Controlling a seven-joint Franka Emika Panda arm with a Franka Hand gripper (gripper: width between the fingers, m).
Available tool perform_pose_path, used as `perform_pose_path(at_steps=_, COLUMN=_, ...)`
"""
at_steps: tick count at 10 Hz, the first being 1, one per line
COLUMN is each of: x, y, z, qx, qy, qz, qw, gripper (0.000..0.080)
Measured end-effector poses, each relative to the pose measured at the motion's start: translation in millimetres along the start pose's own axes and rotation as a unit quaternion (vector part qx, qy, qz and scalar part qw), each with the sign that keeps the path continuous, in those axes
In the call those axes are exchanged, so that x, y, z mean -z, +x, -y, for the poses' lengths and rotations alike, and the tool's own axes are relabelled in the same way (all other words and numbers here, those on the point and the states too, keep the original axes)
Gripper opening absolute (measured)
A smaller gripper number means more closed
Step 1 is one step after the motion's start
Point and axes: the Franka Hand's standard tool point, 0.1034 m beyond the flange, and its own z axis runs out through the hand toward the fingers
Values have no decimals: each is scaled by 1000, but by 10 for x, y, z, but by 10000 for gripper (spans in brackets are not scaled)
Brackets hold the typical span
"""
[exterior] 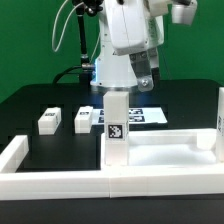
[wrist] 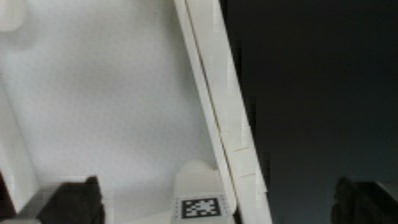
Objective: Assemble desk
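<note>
The claw (wrist: 217, 203) hung wide open and empty, the wrist view showed. Its dark fingertips (wrist: 71, 200) stood well apart on either side of an upright leg (wrist: 201, 195) and touched nothing. The leg, a black-and-white tag showing on it, stood at the rim of the tabletop (wrist: 89, 100), whose long raised edge ran on beside the black table (wrist: 320, 90).

In the exterior view the claw (exterior: 143, 75) sat above and behind the upright leg (exterior: 116, 118). That leg rose at the tabletop (exterior: 165, 152) corner nearest the exterior view's left. The tabletop lay flat, rim up, just behind the low white wall (exterior: 50, 182) along the front.

Two more legs lay loose on the table (exterior: 40, 98) toward the exterior view's left. A second leg (exterior: 82, 119) was near the upright one, and a third leg (exterior: 48, 121) lay beyond it, the two apart from each other. The marker board (exterior: 143, 116) lay behind the upright leg, below the arm (exterior: 125, 35).
</note>
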Motion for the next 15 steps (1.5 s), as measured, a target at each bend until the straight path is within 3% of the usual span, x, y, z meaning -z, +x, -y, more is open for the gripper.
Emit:
perform_pose_path(at_steps=3, x=-148, y=-104, z=-601, qx=35, qy=-34, qz=-2, qw=999, gripper=649)
perform_pose_path(at_steps=4, x=-199, y=-129, z=-691, qx=39, qy=-43, qz=-3, qw=998, gripper=649)
perform_pose_path(at_steps=5, x=-191, y=-208, z=-705, qx=26, qy=-63, qz=2, qw=998, gripper=649)
perform_pose_path(at_steps=6, x=-188, y=-215, z=-646, qx=35, qy=-55, qz=2, qw=998, gripper=649)
perform_pose_path(at_steps=9, x=-221, y=-199, z=-666, qx=40, qy=-53, qz=1, qw=998, gripper=649)
perform_pose_path(at_steps=12, x=-630, y=62, z=-1120, qx=91, qy=-19, qz=-27, qw=995, gripper=649)
perform_pose_path(at_steps=13, x=-795, y=70, z=-1245, qx=92, qy=-39, qz=-30, qw=995, gripper=649)
perform_pose_path(at_steps=15, x=-1114, y=39, z=-1368, qx=87, qy=-59, qz=-41, qw=994, gripper=649)
